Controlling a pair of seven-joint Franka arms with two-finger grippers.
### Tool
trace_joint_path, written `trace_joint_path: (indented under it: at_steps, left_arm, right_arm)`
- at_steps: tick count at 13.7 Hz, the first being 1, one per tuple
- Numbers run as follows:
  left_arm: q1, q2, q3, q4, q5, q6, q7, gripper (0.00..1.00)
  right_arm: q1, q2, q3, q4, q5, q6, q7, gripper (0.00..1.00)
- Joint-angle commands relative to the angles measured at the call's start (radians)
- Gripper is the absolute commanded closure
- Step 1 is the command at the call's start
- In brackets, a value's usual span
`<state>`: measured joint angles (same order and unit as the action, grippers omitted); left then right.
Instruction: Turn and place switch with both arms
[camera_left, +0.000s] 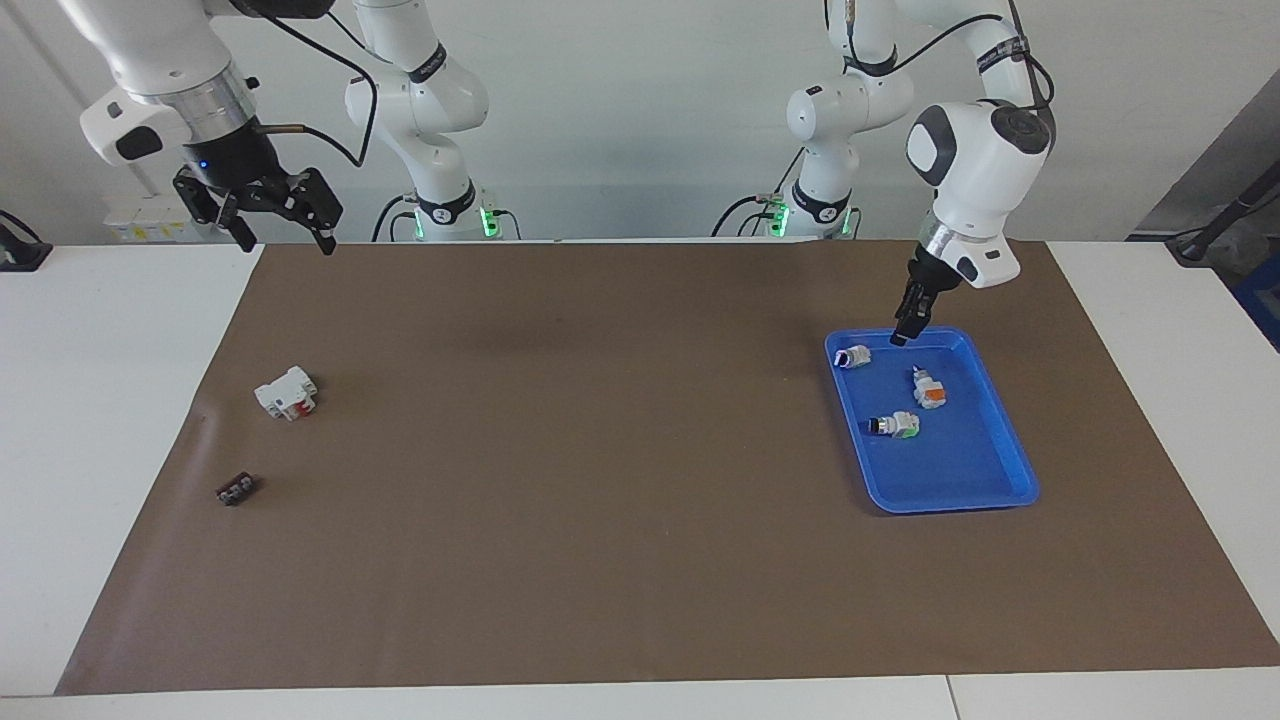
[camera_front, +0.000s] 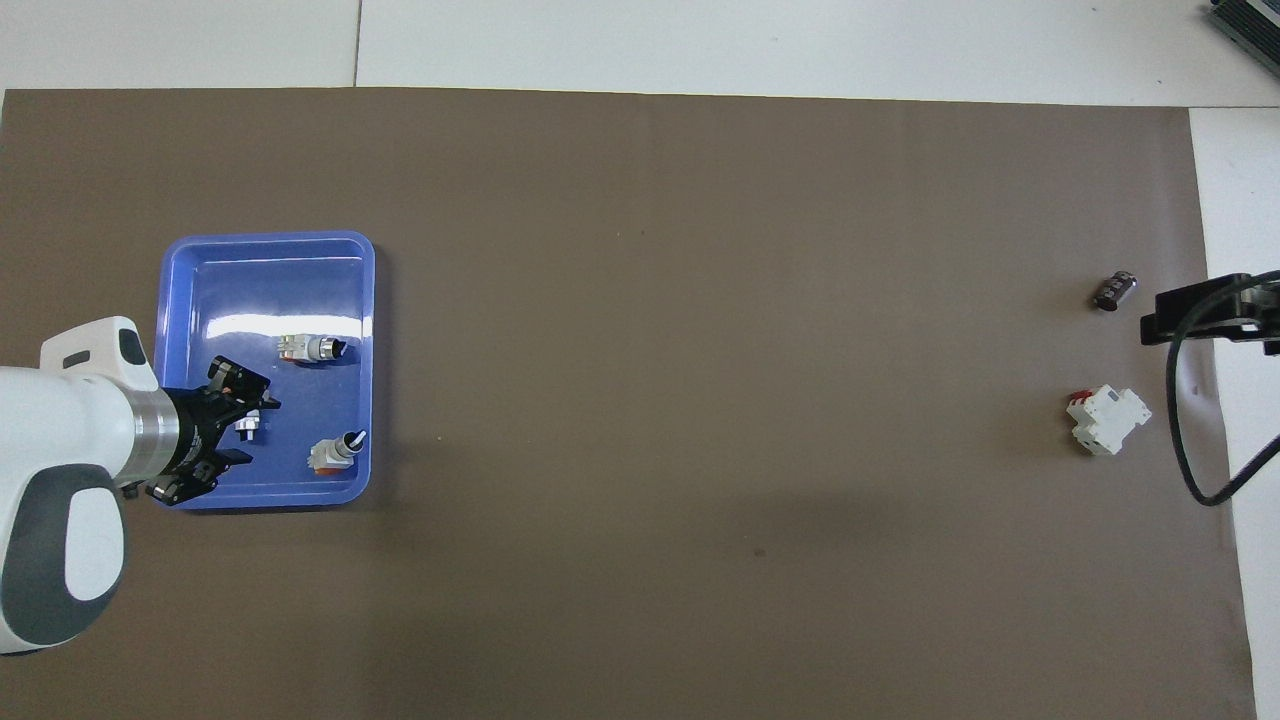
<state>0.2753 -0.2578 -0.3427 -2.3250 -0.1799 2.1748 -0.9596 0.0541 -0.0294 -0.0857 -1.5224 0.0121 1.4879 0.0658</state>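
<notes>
Facing view: the right gripper (camera_left: 283, 238) is held up in the air above the edge of the brown mat (camera_left: 600, 480) at the right arm's end of the bench (camera_left: 100, 400). Its jaws are spread wide and nothing is held in them. Below it on the mat a small black part (camera_left: 236, 489) is seen, and nearer to the robots a white block with red marks (camera_left: 287, 392); the two lie well apart.

Toward the left arm's end a blue tray (camera_left: 960, 470) rests on the mat. Three small switches lie in it. The switch (camera_left: 852, 356), white with a black knob, is lying on its side in the tray's corner nearest the robots, toward the middle of the bench. A switch with an orange block and a pale tip (camera_left: 930, 392) is found farther along, and a switch with a green block (camera_left: 895, 425) lies farther from the robots.

The left gripper (camera_left: 899, 337) is poised over the tray's edge nearest the robots, just beside the switch and not touching it.

In the overhead view the left gripper (camera_front: 248, 430) is shown with its jaws parted and empty, and the switch (camera_front: 335, 452) lies clear of them.
</notes>
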Motion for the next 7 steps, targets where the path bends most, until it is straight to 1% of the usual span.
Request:
trace_joint_path:
  at_steps: [1,2,4,5,7]
  left_arm:
    - [-0.042,0.041,-0.001,0.177,0.022,-0.122,0.074,0.30]
    - [-0.045,0.067,-0.001,0.256,0.022,-0.209,0.112,0.29]
    - [-0.051,0.097,0.001,0.385,0.034,-0.353,0.284,0.30]
    - [-0.051,0.098,0.001,0.424,0.052,-0.393,0.362,0.30]
    - [-0.054,0.094,-0.001,0.470,0.086,-0.461,0.491,0.31]
  right_arm:
    - [0.010,0.014,0.006,0.021,-0.020,-0.024,-0.024,0.00]
    - [0.012,0.013,0.007,0.021,-0.029,-0.023,-0.026,0.00]
    - [0.009,0.013,0.007,0.018,-0.049,-0.021,-0.090,0.00]
    - [0.004,0.011,0.007,0.010,-0.050,-0.014,-0.116,0.00]
    - [-0.003,0.013,0.006,0.008,-0.034,-0.012,-0.110,0.00]
